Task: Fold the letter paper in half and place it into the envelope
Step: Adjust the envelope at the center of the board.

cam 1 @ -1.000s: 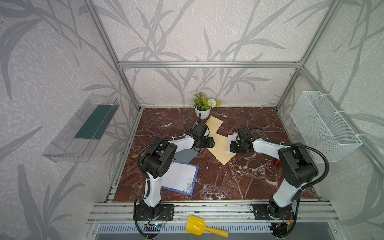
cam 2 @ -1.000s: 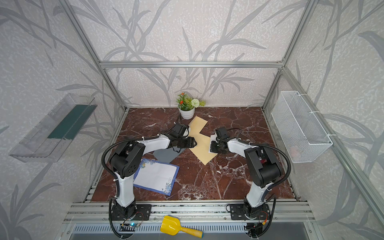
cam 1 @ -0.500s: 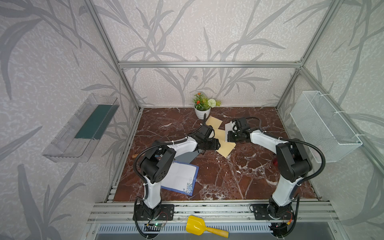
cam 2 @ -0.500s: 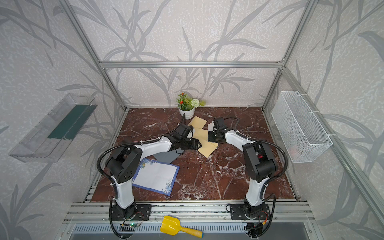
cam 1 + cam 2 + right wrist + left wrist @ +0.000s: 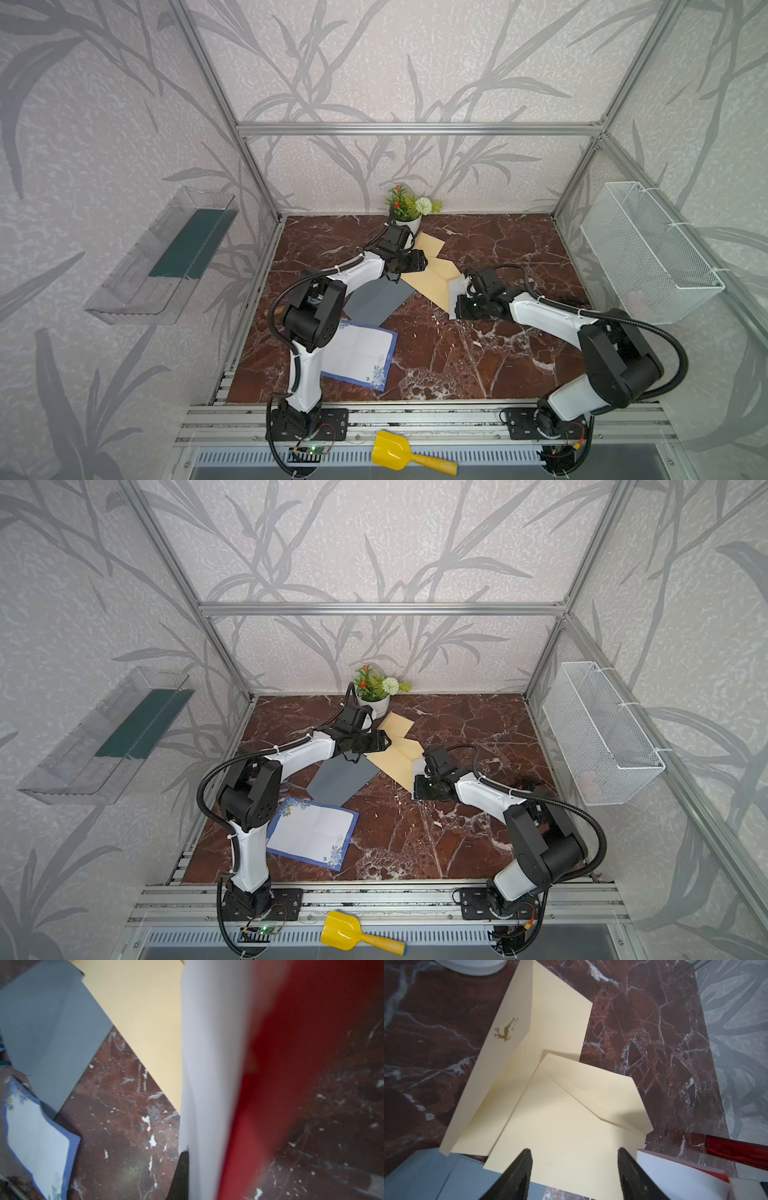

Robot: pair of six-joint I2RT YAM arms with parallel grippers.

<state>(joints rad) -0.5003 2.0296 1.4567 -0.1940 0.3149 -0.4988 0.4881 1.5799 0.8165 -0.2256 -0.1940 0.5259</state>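
A cream envelope (image 5: 432, 278) (image 5: 571, 1126) lies flap-open in the middle of the marble table. My left gripper (image 5: 417, 264) (image 5: 574, 1149) hovers open over its back-left edge, nothing between the fingers. My right gripper (image 5: 460, 297) is shut on a folded letter paper (image 5: 458, 286) (image 5: 207, 1064), white on one side and red on the other. It holds the paper upright at the envelope's right corner. Only one finger (image 5: 181, 1169) shows in the right wrist view; the sheet hides the other. In the left wrist view the paper (image 5: 675, 1169) stands just beside the right finger.
A second cream piece with a gold deer (image 5: 508, 1043) (image 5: 430, 245) lies behind the envelope. A grey sheet (image 5: 378, 301) lies to its left, and a blue-bordered sheet (image 5: 361, 353) at the front left. A potted plant (image 5: 407, 212) stands at the back, a wire basket (image 5: 648, 257) on the right wall.
My right gripper swung toward the back with the paper, then came forward again to the envelope's right corner. The left gripper shifted slightly toward the back, still open.
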